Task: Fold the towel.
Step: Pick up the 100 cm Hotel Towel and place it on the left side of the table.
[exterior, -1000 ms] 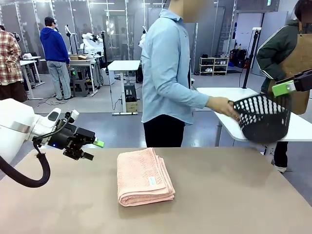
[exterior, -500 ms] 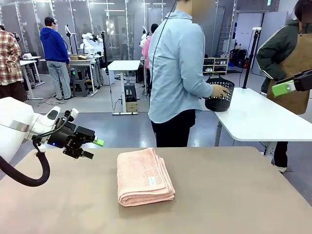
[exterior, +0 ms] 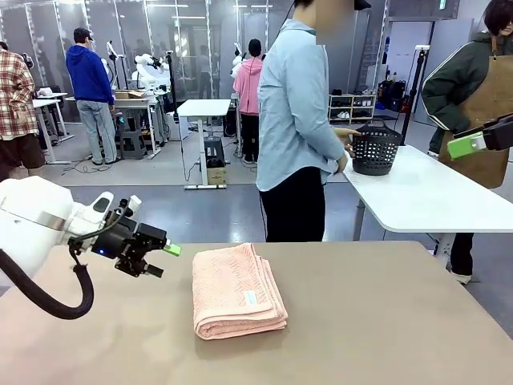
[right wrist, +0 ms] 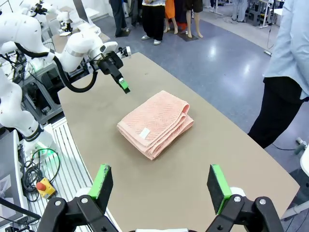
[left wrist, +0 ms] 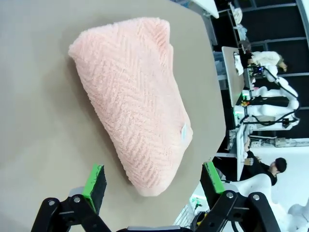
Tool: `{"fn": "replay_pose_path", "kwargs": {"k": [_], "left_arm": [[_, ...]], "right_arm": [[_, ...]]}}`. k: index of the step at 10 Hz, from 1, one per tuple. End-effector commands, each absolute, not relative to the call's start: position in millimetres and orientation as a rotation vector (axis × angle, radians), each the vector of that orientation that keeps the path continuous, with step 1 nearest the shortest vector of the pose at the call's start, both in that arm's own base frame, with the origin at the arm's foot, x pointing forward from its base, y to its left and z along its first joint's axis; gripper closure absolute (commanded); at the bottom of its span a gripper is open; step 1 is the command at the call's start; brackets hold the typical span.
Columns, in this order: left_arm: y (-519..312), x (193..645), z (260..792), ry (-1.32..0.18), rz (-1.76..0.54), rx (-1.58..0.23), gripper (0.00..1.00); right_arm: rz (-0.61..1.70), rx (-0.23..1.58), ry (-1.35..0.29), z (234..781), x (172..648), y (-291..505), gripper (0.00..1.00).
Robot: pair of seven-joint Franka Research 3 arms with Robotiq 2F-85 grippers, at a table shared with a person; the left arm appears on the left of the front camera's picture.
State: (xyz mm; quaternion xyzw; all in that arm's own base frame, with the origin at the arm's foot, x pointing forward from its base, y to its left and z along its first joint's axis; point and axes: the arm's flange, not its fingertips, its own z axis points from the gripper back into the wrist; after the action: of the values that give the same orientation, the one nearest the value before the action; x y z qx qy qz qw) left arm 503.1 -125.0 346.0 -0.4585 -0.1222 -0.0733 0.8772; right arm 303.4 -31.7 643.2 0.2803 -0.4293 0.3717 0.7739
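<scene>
Lying folded mid-tabletop [exterior: 417, 321], the towel [exterior: 237, 290] runs its long axis from the robot's side toward the person's. The left pincer [exterior: 158, 260], jaws spread and empty, hovers just beside its left edge, far nearer than the raised, spread right pincer [right wrist: 159, 186].

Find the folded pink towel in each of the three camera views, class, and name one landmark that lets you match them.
Front view: towel lies mid-table, slightly left of centre.
Left wrist view: towel lies diagonally across the picture's centre.
Right wrist view: towel sits at centre.
Shared landmark: the small white tag on its top.
</scene>
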Motion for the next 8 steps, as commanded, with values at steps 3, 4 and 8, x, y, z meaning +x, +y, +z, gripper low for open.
{"fn": "replay_pose_path", "kwargs": {"k": [3,4,8], "left_arm": [[-145.8,527.9,310.7,-0.223,-0.111,-1.04,0.0],[-149.2,532.4,302.3,-0.23,-0.072,-1.047,0.0],[-165.5,544.8,279.9,-0.214,-0.009,-1.082,0.0]], "right_arm": [[0.805,0.607,-0.929,643.2,304.2,-32.1,0.01],[0.805,0.607,-0.929,643.2,304.2,-32.1,0.01],[0.805,0.607,-0.929,643.2,304.2,-32.1,0.01]]}}
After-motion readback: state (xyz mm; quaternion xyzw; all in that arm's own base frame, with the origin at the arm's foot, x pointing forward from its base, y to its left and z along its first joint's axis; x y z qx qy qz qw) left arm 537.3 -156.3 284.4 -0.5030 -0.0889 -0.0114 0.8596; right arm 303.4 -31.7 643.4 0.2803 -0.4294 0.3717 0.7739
